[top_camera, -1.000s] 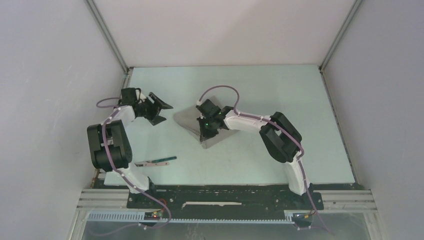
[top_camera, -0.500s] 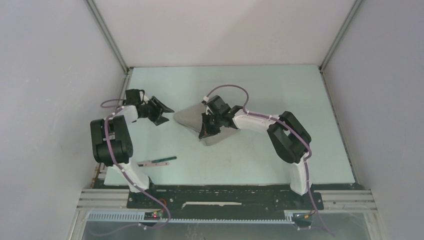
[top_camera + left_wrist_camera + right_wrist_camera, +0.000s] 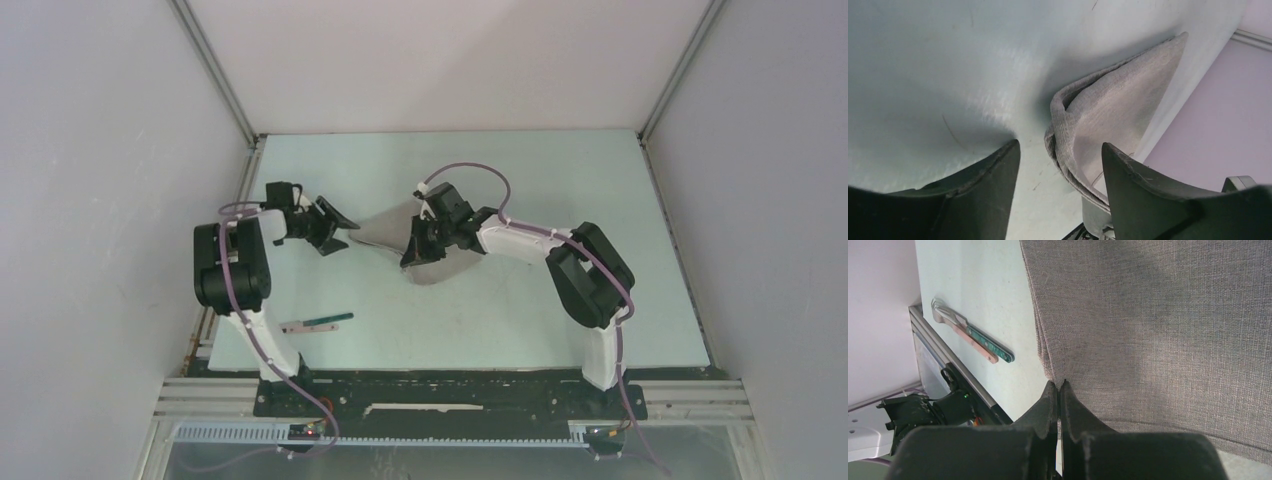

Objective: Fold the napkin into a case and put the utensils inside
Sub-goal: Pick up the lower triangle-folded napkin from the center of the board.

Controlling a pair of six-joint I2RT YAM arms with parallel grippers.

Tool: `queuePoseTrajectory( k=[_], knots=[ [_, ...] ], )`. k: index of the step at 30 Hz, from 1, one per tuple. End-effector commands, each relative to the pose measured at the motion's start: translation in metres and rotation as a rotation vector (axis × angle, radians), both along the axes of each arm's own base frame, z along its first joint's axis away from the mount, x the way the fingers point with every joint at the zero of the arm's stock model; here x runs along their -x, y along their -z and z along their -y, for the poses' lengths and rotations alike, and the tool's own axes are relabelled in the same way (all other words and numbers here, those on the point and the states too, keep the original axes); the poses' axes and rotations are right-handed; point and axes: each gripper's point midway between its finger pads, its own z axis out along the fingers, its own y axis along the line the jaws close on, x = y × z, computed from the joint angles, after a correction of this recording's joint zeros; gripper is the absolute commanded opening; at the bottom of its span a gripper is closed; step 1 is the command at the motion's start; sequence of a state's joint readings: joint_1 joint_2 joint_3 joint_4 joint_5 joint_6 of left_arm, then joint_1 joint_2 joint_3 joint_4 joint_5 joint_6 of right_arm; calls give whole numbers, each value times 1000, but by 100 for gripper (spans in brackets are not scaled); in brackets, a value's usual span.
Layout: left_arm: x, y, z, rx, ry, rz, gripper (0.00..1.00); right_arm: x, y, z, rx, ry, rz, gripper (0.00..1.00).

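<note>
The light grey napkin (image 3: 445,268) lies folded into a pointed shape at mid-table, with its tip toward the left arm. My right gripper (image 3: 413,258) is shut on the napkin's near edge; in the right wrist view the gripper (image 3: 1060,384) pinches the cloth (image 3: 1158,330) at a layered fold. My left gripper (image 3: 338,228) stands open at the napkin's left tip. In the left wrist view the doubled corner (image 3: 1108,105) reaches in between the fingers, close to the right one, with the gripper (image 3: 1060,145) open around it. The utensils (image 3: 318,322) lie side by side near the left arm's base, seen as a fork and a green-handled piece (image 3: 973,337).
The pale green table (image 3: 540,180) is walled by white panels on three sides. A metal rail (image 3: 450,385) carrying both arm bases runs along the near edge. The utensils lie between the left arm and the napkin's near side.
The right gripper has lifted the napkin's edge. The left arm has lowered its open gripper at the napkin's left tip.
</note>
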State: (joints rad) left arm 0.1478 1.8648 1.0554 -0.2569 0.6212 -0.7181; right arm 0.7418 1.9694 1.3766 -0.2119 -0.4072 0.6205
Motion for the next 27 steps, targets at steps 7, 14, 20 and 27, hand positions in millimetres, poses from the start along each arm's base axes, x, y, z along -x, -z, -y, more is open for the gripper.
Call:
queuePoseTrajectory(
  k=[7, 14, 20, 27],
  knots=[
    [-20, -6, 11, 59, 29, 89, 48, -5, -31, -2, -79, 7, 42, 0],
    [-19, 0, 15, 66, 38, 73, 43, -7, -32, 0, -76, 12, 44, 0],
    [-20, -3, 14, 61, 39, 84, 28, -6, -33, 2, -73, 12, 48, 0],
    [-25, -24, 0, -92, 45, 131, 11, -2, -30, 6, -88, 13, 36, 0]
  ],
)
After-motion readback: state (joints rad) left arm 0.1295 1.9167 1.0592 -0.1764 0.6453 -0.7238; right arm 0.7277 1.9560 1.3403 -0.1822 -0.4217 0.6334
